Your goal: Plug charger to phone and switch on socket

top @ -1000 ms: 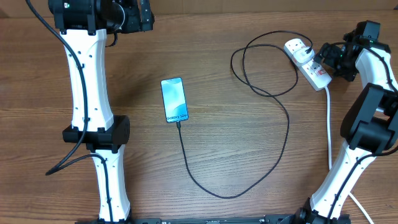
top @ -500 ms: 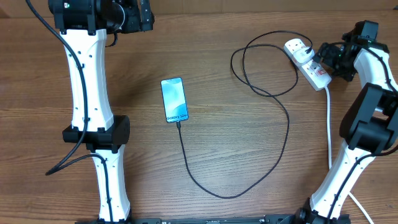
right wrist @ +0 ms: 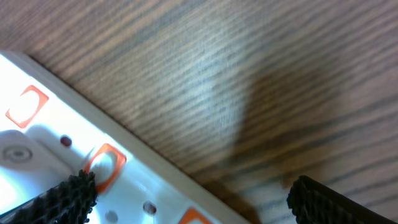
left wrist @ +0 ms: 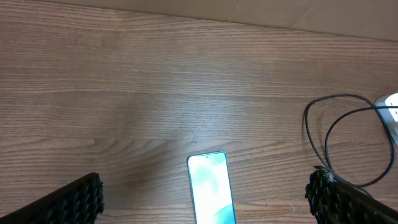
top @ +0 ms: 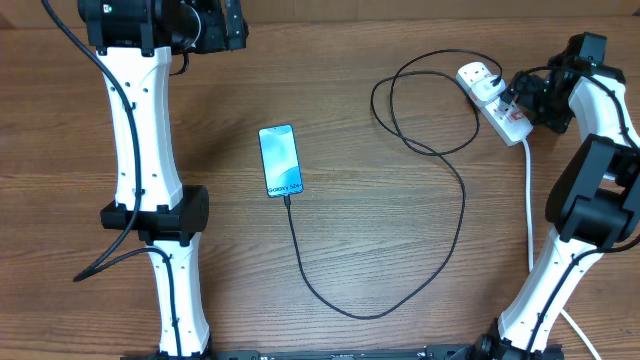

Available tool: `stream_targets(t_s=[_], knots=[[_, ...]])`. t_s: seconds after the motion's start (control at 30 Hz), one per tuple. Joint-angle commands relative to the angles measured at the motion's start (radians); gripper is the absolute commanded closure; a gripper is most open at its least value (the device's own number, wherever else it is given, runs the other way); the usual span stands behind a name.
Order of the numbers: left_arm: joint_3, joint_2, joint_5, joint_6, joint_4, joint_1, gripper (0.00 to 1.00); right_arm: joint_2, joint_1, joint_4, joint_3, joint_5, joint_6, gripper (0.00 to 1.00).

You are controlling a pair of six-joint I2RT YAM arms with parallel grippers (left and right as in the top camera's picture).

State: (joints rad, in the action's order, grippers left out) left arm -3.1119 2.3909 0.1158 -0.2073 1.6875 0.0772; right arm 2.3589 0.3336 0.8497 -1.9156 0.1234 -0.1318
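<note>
The phone (top: 280, 160) lies mid-table, its light blue screen lit; its top half also shows in the left wrist view (left wrist: 211, 195). The charger's black cable (top: 455, 225) runs from the phone's lower end in a wide loop to the white plug (top: 479, 79) seated in the socket (top: 497, 107) at the far right. My right gripper (top: 519, 92) is open and hovers right over the socket; one finger tip sits next to an orange-red switch (right wrist: 104, 165). My left gripper (left wrist: 205, 205) is open and empty, high above the phone at the far left.
The socket's thick white cord (top: 529, 200) runs down the right side toward the right arm's base. The black cable's loops (left wrist: 339, 140) lie on the wood left of the socket. The left arm stretches along the table's left side.
The right gripper has shifted very slightly at the socket. The phone, cable and left arm have not moved.
</note>
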Motion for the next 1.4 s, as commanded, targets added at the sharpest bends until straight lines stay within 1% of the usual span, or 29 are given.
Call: stream_targets(t_s=[0.0, 0.13, 0.27, 0.4, 0.53, 0.73, 1.1, 1.27, 1.37], knots=[[-0.014, -0.011, 0.007, 0.005, 0.002, -0.003, 0.0, 0.027, -0.057, 0.023, 0.044, -0.017, 0.003, 0.0], [-0.014, -0.011, 0.008, 0.005, 0.002, -0.003, 0.0, 0.01, -0.048, 0.069, -0.003, -0.091, -0.018, 0.0], [-0.014, -0.011, 0.007, 0.005, 0.002, -0.003, 0.0, -0.041, -0.025, 0.137, -0.077, -0.105, -0.026, 0.0], [-0.014, -0.011, 0.007, 0.005, 0.002, -0.003, 0.0, -0.138, 0.0, 0.238, -0.165, -0.105, -0.029, 0.0], [-0.014, -0.011, 0.007, 0.005, 0.002, -0.003, 0.0, -0.245, 0.004, 0.336, -0.209, -0.103, -0.028, 0.0], [-0.014, -0.011, 0.008, 0.005, 0.002, -0.003, 0.0, -0.444, -0.017, 0.481, -0.218, -0.027, 0.002, 0.0], [-0.014, -0.011, 0.008, 0.005, 0.002, -0.003, 0.0, -0.818, -0.107, 0.71, -0.219, -0.012, 0.002, 0.0], [-0.014, -0.011, 0.007, 0.005, 0.002, -0.003, 0.0, -0.927, -0.117, 0.776, -0.219, 0.121, 0.002, 0.0], [-0.014, -0.011, 0.007, 0.005, 0.002, -0.003, 0.0, -0.966, -0.117, 0.797, -0.219, 0.123, 0.002, 0.0]])
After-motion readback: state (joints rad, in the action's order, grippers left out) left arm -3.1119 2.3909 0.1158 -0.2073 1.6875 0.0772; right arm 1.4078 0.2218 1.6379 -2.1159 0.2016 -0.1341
